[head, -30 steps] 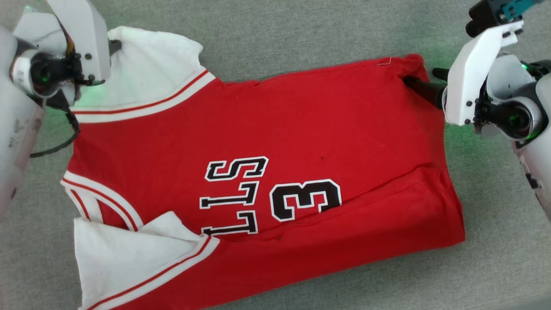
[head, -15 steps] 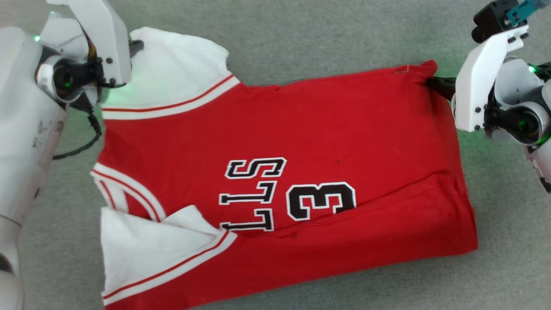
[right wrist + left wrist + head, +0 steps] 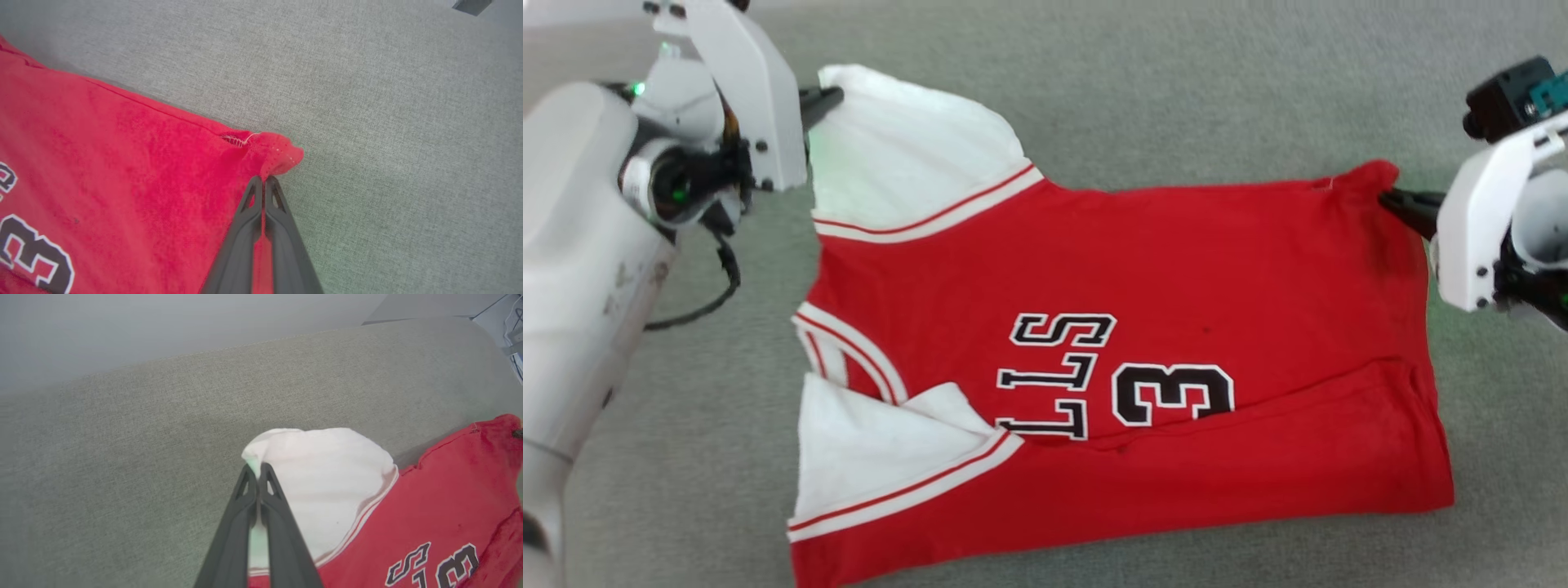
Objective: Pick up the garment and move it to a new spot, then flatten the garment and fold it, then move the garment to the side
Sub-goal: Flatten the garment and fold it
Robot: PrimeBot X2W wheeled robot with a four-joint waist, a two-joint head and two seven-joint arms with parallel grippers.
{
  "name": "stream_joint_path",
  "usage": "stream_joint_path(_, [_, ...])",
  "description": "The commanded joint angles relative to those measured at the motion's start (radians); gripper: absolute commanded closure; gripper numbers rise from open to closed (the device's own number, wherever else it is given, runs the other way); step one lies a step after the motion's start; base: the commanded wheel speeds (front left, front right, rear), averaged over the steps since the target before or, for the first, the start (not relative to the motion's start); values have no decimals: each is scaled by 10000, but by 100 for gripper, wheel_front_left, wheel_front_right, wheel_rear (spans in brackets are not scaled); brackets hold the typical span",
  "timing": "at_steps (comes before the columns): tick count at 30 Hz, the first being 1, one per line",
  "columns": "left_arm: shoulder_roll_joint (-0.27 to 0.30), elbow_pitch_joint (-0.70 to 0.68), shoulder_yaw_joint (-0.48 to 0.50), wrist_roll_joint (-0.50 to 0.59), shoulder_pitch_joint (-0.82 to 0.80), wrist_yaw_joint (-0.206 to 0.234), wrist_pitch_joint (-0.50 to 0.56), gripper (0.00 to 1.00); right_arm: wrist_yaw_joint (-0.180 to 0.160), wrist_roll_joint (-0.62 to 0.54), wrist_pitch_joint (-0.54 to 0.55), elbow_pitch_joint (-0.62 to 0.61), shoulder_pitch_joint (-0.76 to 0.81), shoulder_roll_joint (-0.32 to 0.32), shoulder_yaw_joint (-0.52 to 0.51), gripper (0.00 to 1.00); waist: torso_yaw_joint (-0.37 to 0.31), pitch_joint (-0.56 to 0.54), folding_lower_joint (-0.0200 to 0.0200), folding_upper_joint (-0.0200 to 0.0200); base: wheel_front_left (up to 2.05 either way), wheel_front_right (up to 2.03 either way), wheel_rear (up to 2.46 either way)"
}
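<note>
I've got the garment (image 3: 1143, 269) lying on the grey cushion (image 3: 1176, 98): left gripper (image 3: 833, 95) clamped on the white sleeve (image 3: 907, 163) tip, right gripper (image 3: 1390, 198) pinching the red hem corner (image 3: 282, 155). Light, limp cloth (it'll sag between grips), so corners are my handholds.

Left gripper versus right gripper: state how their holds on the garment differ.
The left gripper pinches the tip of the white sleeve; the right gripper pinches a red hem corner. In the head view the left gripper sits at the upper left, the right gripper at the right edge. Both are shut on the garment.
</note>
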Motion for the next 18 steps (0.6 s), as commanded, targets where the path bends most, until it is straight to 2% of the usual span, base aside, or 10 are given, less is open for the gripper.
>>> stream_joint_path(1, [184, -281, -60, -52, 304, -54, -9, 100, 3, 179, -124, -179, 254, -224, 142, 100, 429, -517, 0, 0, 0, 0, 0])
stream_joint_path(6, [663, -1375, -217, -124, 1058, 7, 61, 100, 3, 358, -362, -683, 798, -816, 395, 100, 733, -1002, 0, 0, 0, 0, 0])
stream_joint_path(14, [1582, -3837, -468, -259, 2634, 1069, 377, 100, 3, 704, -626, -1532, 1932, -1781, 370, 100, 1167, -1552, 0, 0, 0, 0, 0])
stream_joint_path(15, [1582, -3837, -468, -259, 2634, 1069, 377, 100, 3, 704, -626, -1532, 1932, -1781, 370, 100, 1167, -1552, 0, 0, 0, 0, 0])
stream_joint_path(16, [1755, -4526, -500, -382, 3072, 1360, 430, 100, 3, 753, -623, -1690, 2228, -1965, 315, 100, 1245, -1660, 0, 0, 0, 0, 0])
stream_joint_path(18, [1961, -5165, -549, -467, 3481, 1649, 489, 100, 3, 797, -632, -1865, 2539, -2102, 223, 100, 1309, -1762, 0, 0, 0, 0, 0])
